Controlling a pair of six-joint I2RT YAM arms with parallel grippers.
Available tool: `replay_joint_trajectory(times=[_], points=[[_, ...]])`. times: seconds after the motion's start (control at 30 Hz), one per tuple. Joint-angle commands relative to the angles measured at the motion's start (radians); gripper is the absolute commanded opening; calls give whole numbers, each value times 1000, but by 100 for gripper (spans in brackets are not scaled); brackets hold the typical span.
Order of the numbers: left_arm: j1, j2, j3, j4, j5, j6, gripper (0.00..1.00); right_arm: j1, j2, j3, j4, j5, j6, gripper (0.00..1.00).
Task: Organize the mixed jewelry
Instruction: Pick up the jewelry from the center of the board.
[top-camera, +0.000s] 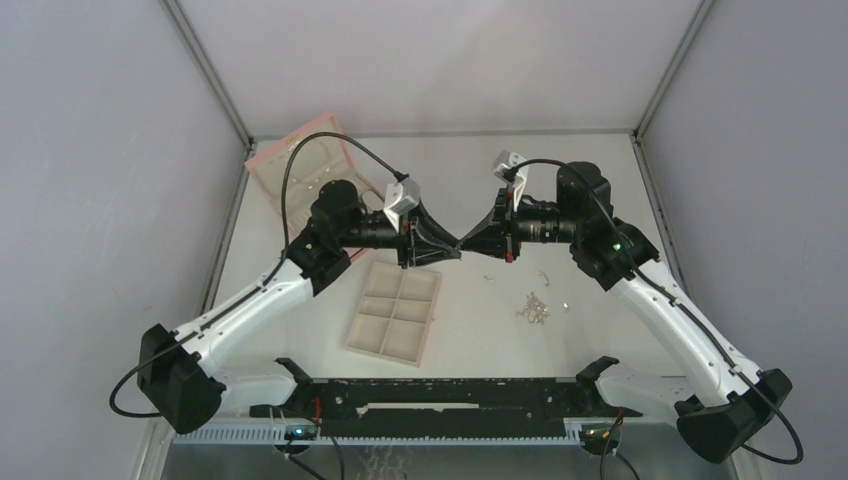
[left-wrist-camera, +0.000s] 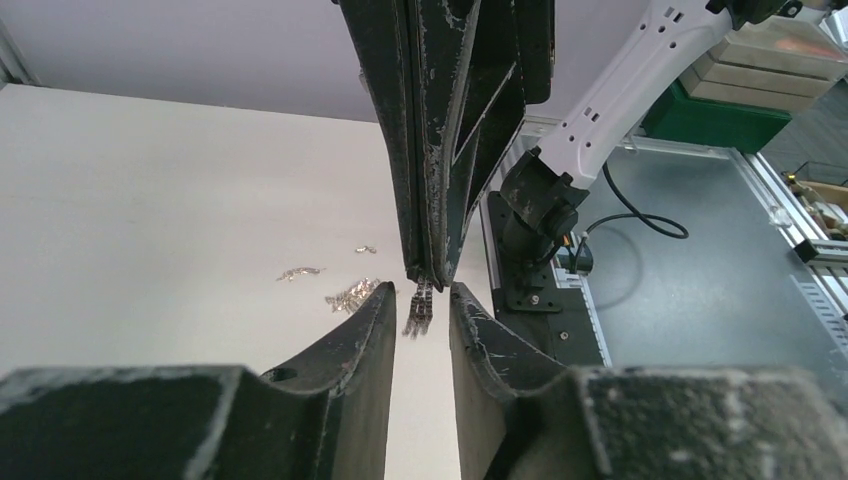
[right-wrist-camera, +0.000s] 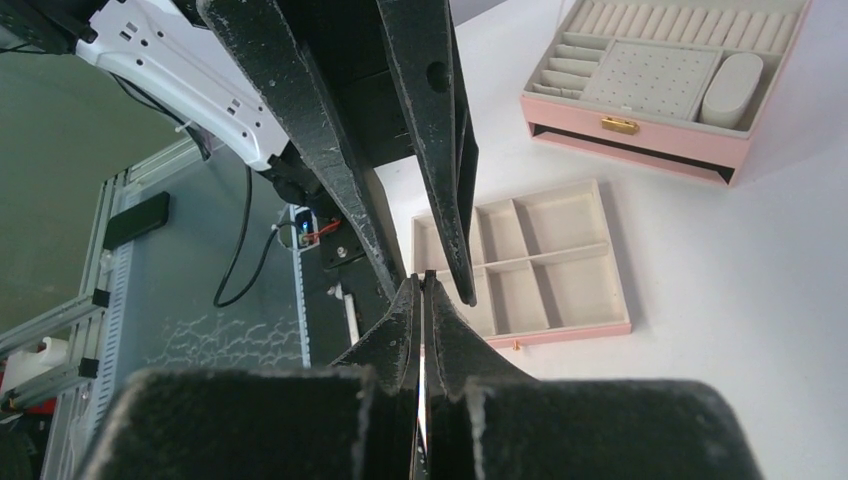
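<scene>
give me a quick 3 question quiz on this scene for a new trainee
1. True or false: the right claw is shut on a short chain piece.
2. Multiple choice: how do the left claw jaws stand? A) clamped on a ring B) apart, one either side of the chain piece C) pressed together on nothing
3. Fill in: the beige tray has ___ compartments.
Key: 1 true; 2 B; 3 six
</scene>
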Motion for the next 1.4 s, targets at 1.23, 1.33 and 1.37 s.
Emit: replay_joint_trajectory(times=[1.23, 1.33, 1.37], points=[[24, -39, 75, -111, -9, 38, 0, -61, -28, 32, -7, -59, 12, 37], [38, -44, 82, -131, -8, 35, 0, -86, -25, 27, 1, -66, 48, 38], [43, -43, 87, -140, -9, 30, 0, -99, -25, 14, 26, -66, 76, 37]])
